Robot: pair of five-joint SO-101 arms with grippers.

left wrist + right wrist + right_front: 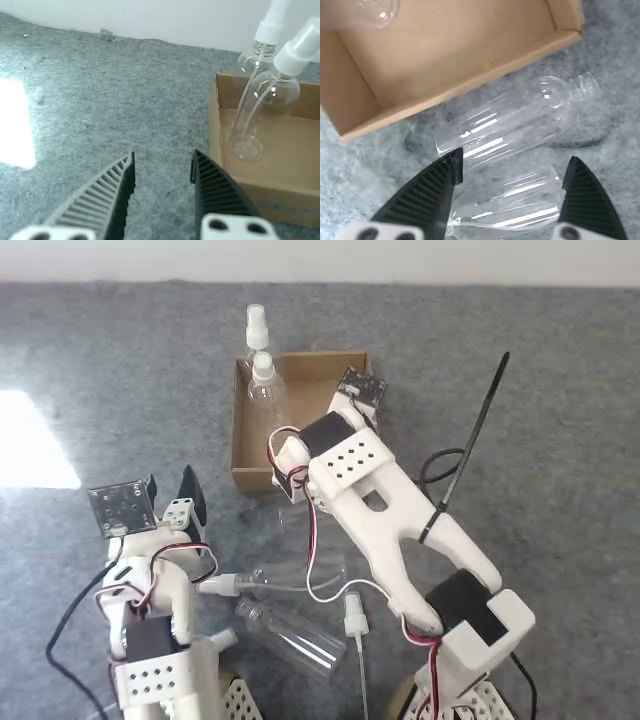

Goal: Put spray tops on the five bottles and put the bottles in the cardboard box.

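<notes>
Jaws of the right gripper point(515, 159) are spread wide over one topped bottle point(510, 210) lying on the bench point(620, 140), seemingly for pickup. A second, capless bottle point(520, 120) lies just beyond them, beside the cardboard box point(445, 50). Jaws of the left gripper point(163, 156) are parted and empty. Ahead of them two topped bottles are counted: a boxed bottle point(265, 100) and a rear bottle point(248, 60) in the box's far corner.

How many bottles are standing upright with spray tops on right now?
2. The first bottle stands inside the cardboard box by its wall on the left arm's side; the second bottle stands behind it at the far corner. The right arm over the box may hide more.
</notes>
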